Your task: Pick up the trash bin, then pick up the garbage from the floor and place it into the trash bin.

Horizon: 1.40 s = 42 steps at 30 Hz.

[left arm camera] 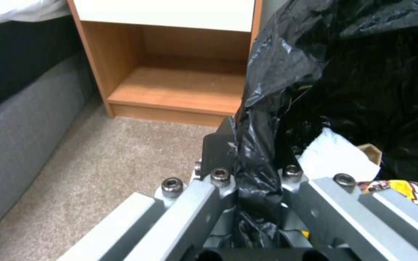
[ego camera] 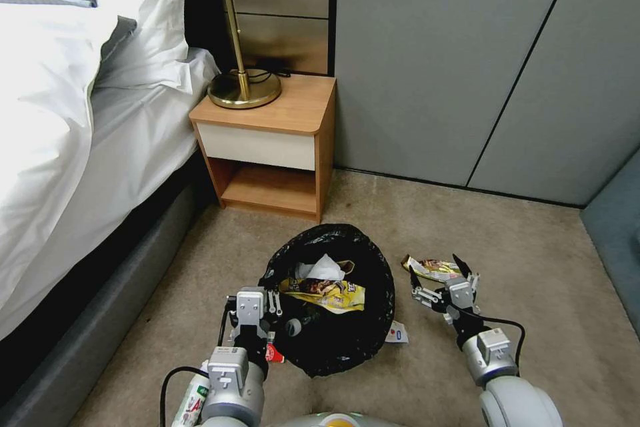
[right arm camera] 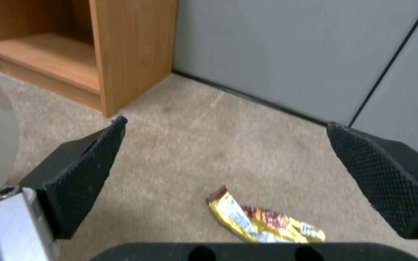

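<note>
One trash bin [ego camera: 327,300] is shown, containing one white tissue [ego camera: 321,269] and one yellow wrapper [ego camera: 327,292]. One further wrapper [ego camera: 432,269] and one small white packet [ego camera: 397,333] are seen on the carpet. One nightstand [ego camera: 273,140] and one lamp [ego camera: 233,27] are counted.

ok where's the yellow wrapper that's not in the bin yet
On the carpet to the right of the trash bin, the yellow wrapper lies just ahead of the open right gripper.
</note>
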Motion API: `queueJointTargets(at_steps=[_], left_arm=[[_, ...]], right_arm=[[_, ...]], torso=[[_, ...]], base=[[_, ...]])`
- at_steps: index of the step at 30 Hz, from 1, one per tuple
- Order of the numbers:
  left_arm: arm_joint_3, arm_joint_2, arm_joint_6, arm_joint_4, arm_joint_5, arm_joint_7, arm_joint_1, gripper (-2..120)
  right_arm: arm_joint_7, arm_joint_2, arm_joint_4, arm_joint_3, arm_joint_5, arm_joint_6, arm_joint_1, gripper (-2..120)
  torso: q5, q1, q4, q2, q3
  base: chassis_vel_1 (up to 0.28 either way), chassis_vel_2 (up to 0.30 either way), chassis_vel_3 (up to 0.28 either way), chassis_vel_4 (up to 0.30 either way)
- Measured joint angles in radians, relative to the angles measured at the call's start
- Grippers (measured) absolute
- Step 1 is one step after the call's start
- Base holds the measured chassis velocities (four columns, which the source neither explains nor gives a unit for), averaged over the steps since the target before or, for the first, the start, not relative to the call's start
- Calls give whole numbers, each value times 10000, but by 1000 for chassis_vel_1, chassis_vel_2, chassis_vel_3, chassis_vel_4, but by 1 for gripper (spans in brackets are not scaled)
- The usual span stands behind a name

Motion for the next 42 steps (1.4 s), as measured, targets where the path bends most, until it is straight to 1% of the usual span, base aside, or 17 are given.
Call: queueJointTargets(at_steps=[4, 7, 10, 12, 13, 16, 17, 21, 23, 26, 27, 30, 32, 35, 37, 39, 42], left_arm=[[2, -3, 1, 2, 11, 0, 7, 1], [2, -3, 1, 1, 14, 1, 11, 1], [-3, -3, 1, -7, 18, 2, 20, 1], [-20, -1, 1, -22, 20, 4, 25, 1], [-20, -1, 1, -22, 20, 4, 25, 1], [-22, 3, 1, -30, 29, 14, 27, 1], [-22, 3, 1, -30, 29, 14, 27, 1], [23, 15, 1, -30, 46, 38, 28, 1], [31, 17, 1, -29, 48, 39, 28, 1], [44, 18, 1, -44, 55, 48, 28, 1], [44, 18, 1, -44, 55, 48, 28, 1], [1, 21, 1, -86, 56, 74, 12, 1], [-17, 23, 1, -94, 55, 80, -6, 1], [-87, 62, 11, -138, 34, 84, -17, 1], [-91, 70, 12, -138, 32, 84, -12, 1], [-141, 114, 16, -168, 26, 86, 45, 1], [-203, 117, 24, -215, 13, 87, 79, 1]], right_arm=[[2, -12, -164, 11, 108, -385, 97, 100], [-35, -26, -235, 18, 138, -472, 130, 100], [-320, -35, -428, 81, 151, -561, 202, 100], [-939, -78, -555, 188, 52, -555, 203, 100], [-939, -78, -555, 188, 52, -555, 203, 100], [-1685, -291, -829, 220, -302, -312, 258, 100], [-1685, -291, -829, 220, -302, -312, 258, 100], [-2415, -775, -1486, -35, -1231, -71, 518, 100], [-2545, -858, -1610, -91, -1451, -36, 588, 100], [-3201, -1180, -2074, -285, -2261, 190, 923, 100], [-3201, -1180, -2074, -285, -2261, 190, 923, 100], [-3783, -1304, -2489, -432, -2881, 465, 1231, 100], [-3885, -1315, -2639, -486, -3003, 551, 1292, 100], [-4196, -1280, -3322, -619, -3439, 1042, 1539, 100], [-4222, -1273, -3402, -635, -3468, 1096, 1574, 100], [-4520, -1234, -3921, -766, -3664, 1436, 1870, 100], [-4771, -1172, -4314, -811, -3850, 1680, 2158, 100]], torso=[[0, 0, 0, 0, 0], [0, 0, 0, 0, 0], [0, 0, 1, 0, 0], [0, 0, 0, 0, 0], [0, 0, 0, 0, 0], [0, 0, 0, 0, 0], [0, 0, 0, 0, 0], [0, 0, 0, 0, 0], [0, 0, -1, -1, 0], [0, 0, 0, 0, 0], [0, 0, 0, 0, 0], [-1, 0, 1, 0, 0], [0, 0, 1, 0, 1], [0, 1, 0, -1, 0], [0, 0, -1, 0, 0], [0, 0, 0, -1, 1], [0, 0, 1, 0, 0]], base=[[0, 0, 0, 0], [0, 0, 0, 0], [0, 0, 0, 0], [0, 0, 0, 0], [0, 0, 0, 0], [0, 0, 0, 0], [0, 0, 0, 0], [0, 0, 0, 0], [0, 0, 0, 0], [0, 0, 0, 0], [0, 0, 0, 0], [0, 0, 0, 0], [0, 0, 0, 0], [0, 0, 0, 0], [0, 0, 0, 0], [0, 0, 0, 0], [0, 0, 0, 0]])
